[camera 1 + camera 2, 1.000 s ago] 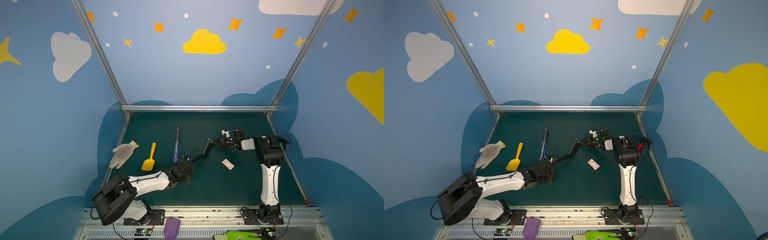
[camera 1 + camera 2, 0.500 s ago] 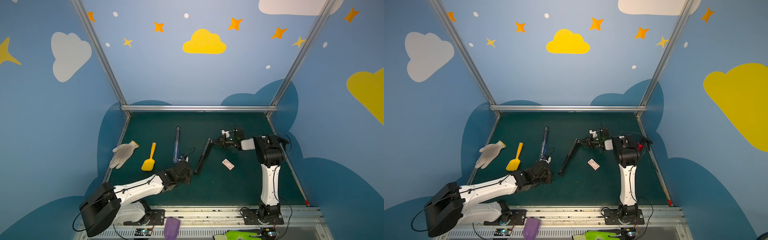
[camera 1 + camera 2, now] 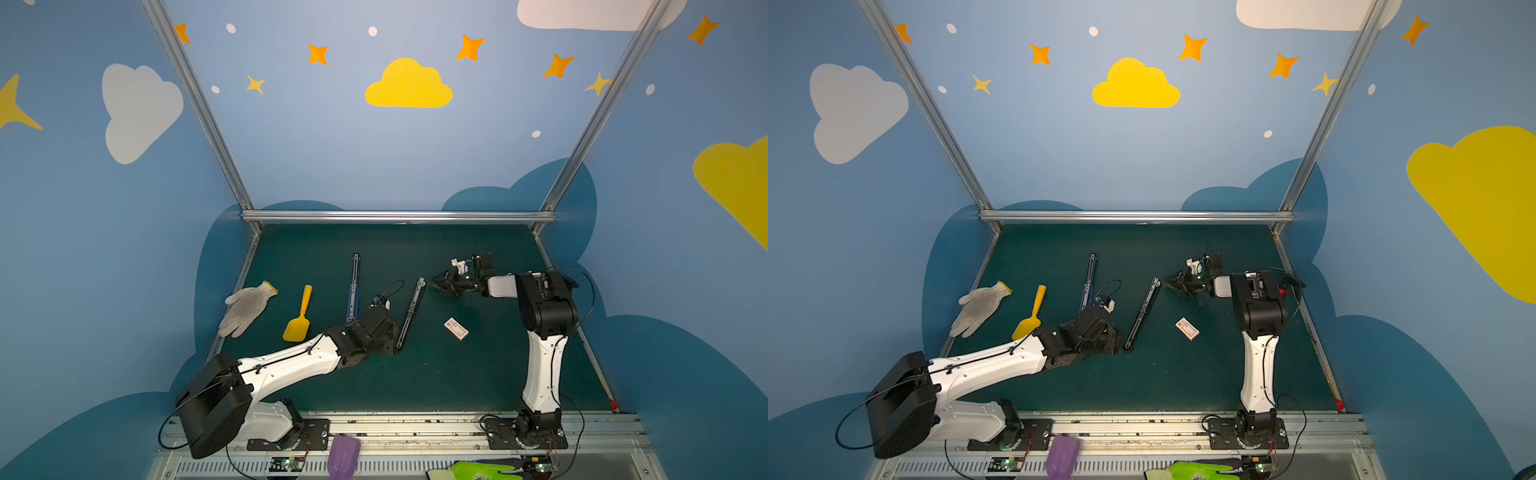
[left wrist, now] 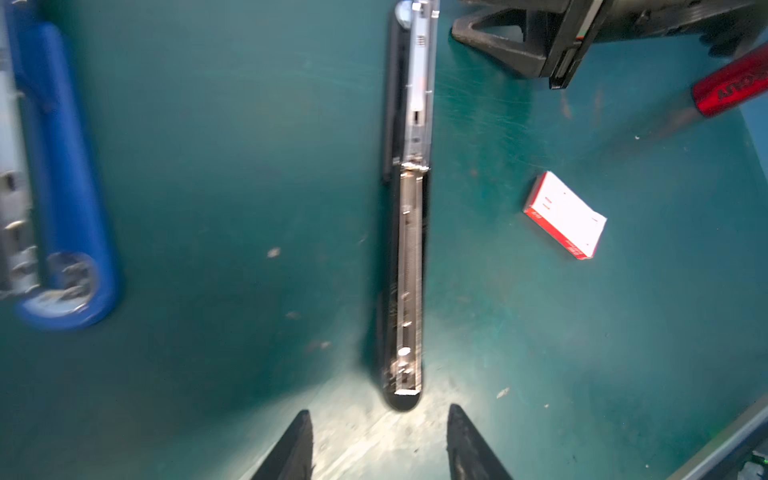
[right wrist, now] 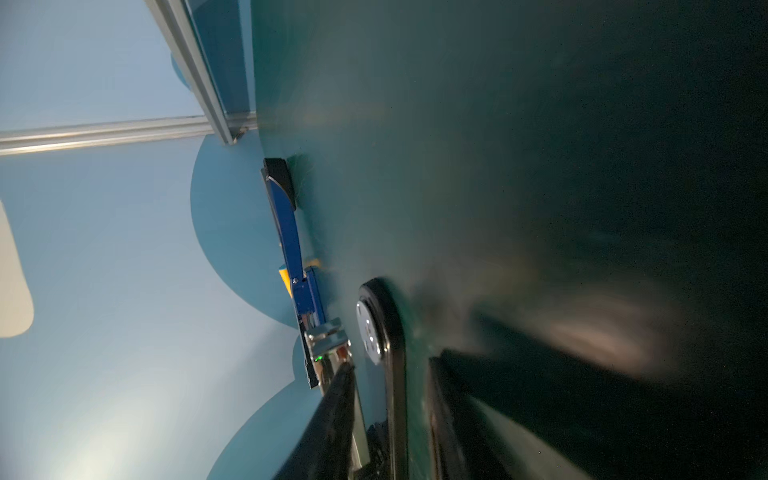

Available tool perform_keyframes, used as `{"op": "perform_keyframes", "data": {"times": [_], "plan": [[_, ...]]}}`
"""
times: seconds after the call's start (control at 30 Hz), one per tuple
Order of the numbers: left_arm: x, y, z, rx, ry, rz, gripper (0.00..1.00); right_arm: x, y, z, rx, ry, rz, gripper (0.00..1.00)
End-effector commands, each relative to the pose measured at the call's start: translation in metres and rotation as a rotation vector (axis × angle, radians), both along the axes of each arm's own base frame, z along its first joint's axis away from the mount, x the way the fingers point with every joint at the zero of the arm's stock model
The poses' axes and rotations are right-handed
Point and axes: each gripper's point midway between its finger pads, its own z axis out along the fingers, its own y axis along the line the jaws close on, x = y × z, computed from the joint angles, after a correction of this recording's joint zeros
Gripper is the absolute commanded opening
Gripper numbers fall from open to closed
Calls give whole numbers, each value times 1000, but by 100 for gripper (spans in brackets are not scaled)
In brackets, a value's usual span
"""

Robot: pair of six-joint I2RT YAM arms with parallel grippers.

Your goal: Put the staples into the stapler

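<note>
On the green mat (image 3: 457, 374) the black stapler (image 3: 409, 313) now lies flat and folded open, whereas a second ago it hung in the air, pinched between both grippers. So both have let go. The left gripper (image 4: 380, 409) has backed off to the stapler's near end. Its fingers (image 4: 299, 440) stand a fair way apart with that end just ahead of them, not touching, and nothing is held. The right gripper (image 3: 436, 285) sits at the stapler's far end. In its wrist view the jaws are parted a little and the stapler's rounded tip runs between them with a sliver of mat on either side, so no grip there either. The staple box (image 3: 456, 328) hasn't moved: in both top views it lies on the mat right of the stapler's middle, near it but clear of it and of both grippers. It's shut, so the staples themselves don't show. A blue stapler (image 3: 353, 286) lies left of the black one, apart from it, same spot as before.
</note>
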Motion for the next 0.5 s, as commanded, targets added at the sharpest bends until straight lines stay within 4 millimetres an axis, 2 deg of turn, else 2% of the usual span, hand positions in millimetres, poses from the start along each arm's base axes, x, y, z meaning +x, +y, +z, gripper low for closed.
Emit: {"op": "perform_keyframes", "data": {"times": [0.0, 0.1, 0.2, 0.33, 0.47], "plan": [[-4, -21, 10, -12, 13, -87, 55, -22, -32, -27, -168, 106, -52, 33], [-7, -40, 15, -37, 47, -158, 58, -26, -41, -13, -191, 76, -59, 33], [-11, -62, 11, -52, 107, -237, 59, -31, -49, 0, -212, 50, -65, 34], [-16, -91, -5, -52, 208, -334, 60, -43, -63, 10, -228, 44, -84, 36], [-15, -104, -35, 31, 309, -369, 61, -57, -84, 9, -236, 71, -133, 40]]}}
